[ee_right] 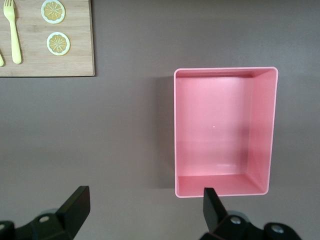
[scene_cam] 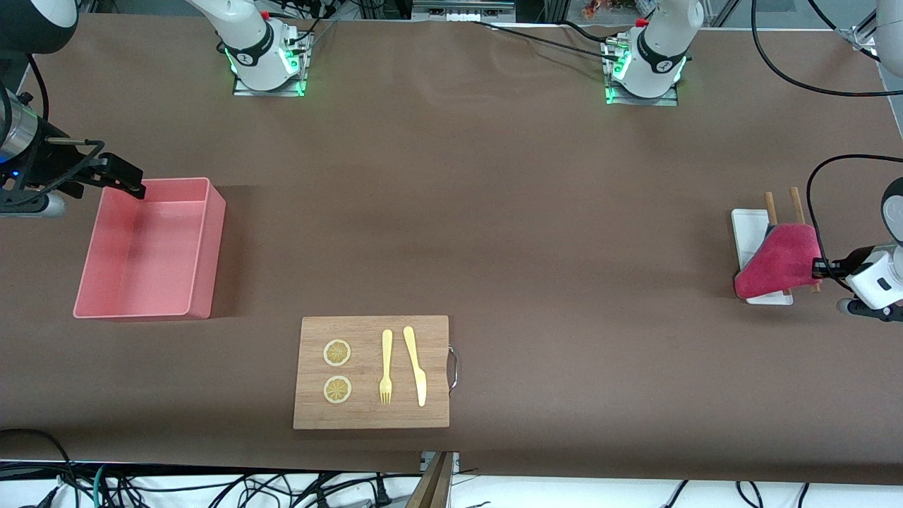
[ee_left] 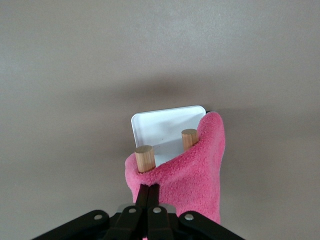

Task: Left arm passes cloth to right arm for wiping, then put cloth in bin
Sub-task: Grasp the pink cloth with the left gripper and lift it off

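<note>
Wooden cutting board sits well clear; at the white tray, my left hand has pinched the cloth draped on its pegs; I'd lift straight up; right hand waits spread over the bin.

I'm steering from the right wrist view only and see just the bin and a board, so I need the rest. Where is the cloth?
Observer: The cloth hangs over two wooden pegs on a white tray at the left arm's end of the table.
Operator: Has the left arm got it?
Observer: Yes, the left gripper is shut on the cloth's edge beside the pegs.
Operator: And where is my gripper against the bin?
Observer: The right gripper is open, over the bin's rim at the right arm's end.
Operator: What else is on that board?
Observer: The cutting board also holds a yellow knife, next to the fork.
</note>
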`<state>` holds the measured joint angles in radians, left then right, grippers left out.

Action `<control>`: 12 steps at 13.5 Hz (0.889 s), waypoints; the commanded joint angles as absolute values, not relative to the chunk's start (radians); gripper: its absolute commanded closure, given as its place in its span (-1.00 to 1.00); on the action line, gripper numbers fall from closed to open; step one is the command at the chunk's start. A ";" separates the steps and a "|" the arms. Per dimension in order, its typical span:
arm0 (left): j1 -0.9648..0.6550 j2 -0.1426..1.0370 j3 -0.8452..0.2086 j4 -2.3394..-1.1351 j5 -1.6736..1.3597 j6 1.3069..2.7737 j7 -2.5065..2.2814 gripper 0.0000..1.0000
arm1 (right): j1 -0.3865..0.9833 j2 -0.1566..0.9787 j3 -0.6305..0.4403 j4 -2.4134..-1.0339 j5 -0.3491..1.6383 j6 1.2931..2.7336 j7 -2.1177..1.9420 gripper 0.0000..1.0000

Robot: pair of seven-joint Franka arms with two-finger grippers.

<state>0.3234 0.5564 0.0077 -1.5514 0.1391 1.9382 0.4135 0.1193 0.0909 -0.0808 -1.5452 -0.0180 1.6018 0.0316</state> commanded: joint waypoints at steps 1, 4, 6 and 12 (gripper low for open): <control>0.315 0.508 -0.005 -1.523 0.140 1.867 0.419 1.00 | 0.115 0.072 -0.080 -1.566 -0.020 1.615 0.017 -1.00; 0.299 0.437 -0.063 -1.448 0.118 1.687 0.402 1.00 | 0.115 0.072 -0.080 -1.566 -0.020 1.615 0.017 -1.00; 0.296 0.430 -0.165 -1.347 0.069 1.542 0.304 1.00 | 0.115 0.072 -0.080 -1.566 -0.020 1.615 0.017 -1.00; 0.295 0.433 -0.487 -1.278 -0.274 1.502 -0.055 1.00 | 0.112 0.072 -0.081 -1.563 -0.020 1.614 0.031 -1.00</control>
